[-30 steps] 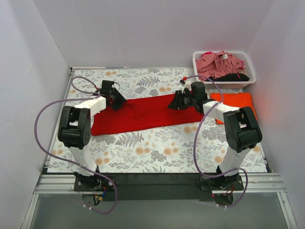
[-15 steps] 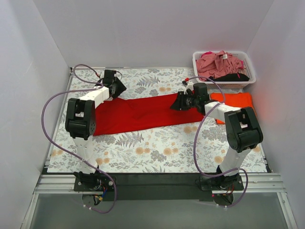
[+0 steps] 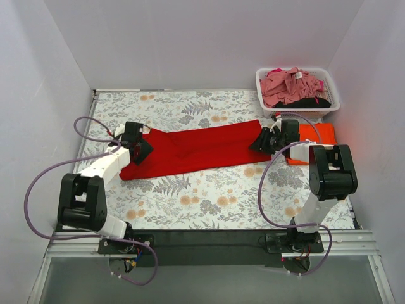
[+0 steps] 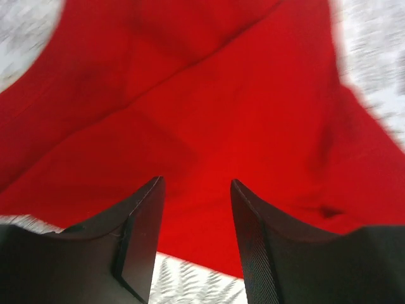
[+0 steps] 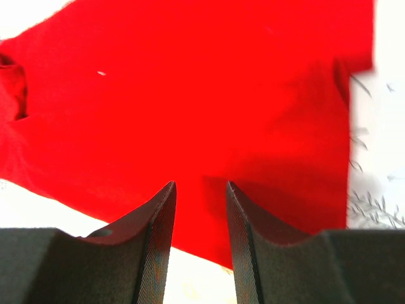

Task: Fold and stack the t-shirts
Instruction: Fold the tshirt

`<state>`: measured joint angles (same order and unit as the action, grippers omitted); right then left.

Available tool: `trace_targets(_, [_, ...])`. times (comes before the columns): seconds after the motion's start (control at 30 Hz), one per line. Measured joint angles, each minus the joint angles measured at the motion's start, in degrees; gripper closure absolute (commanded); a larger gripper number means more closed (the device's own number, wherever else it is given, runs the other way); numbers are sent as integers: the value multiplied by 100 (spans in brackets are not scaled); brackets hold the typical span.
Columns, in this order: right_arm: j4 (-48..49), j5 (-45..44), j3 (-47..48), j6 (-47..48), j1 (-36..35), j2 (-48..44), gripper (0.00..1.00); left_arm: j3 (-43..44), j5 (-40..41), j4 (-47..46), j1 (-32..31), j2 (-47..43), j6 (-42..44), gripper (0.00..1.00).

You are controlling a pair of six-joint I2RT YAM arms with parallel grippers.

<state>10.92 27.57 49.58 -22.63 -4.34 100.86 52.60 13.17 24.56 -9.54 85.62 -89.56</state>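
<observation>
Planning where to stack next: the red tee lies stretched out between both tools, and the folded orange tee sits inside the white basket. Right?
Not quite. The top external view shows the orange tee folded on the table cloth, on the near side of the white basket, not inside it. The part about the red tee is right.

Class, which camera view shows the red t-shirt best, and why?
The top external view: the whole red t-shirt shows there, laid out as a long strip. Each wrist view shows only one end, close up and blurred.
</observation>
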Motion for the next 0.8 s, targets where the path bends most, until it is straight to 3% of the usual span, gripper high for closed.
trace_targets(0.2, [109,-66,-260,-57,48,-17,56,-887,214,299,170,-404,-116,57])
trace_targets(0.4, [-20,-254,-356,0,-9,-160,55,-848,173,389,704,-81,-83,57])
trace_targets(0.6, [-1259,-859,-494,376,-638,-833,53,256,70,573,1161,994,251,57])
trace_targets(0.8, [-2529,-1008,-968,562,-1917,-1740,48,2055,170,946,1484,2457,680,57])
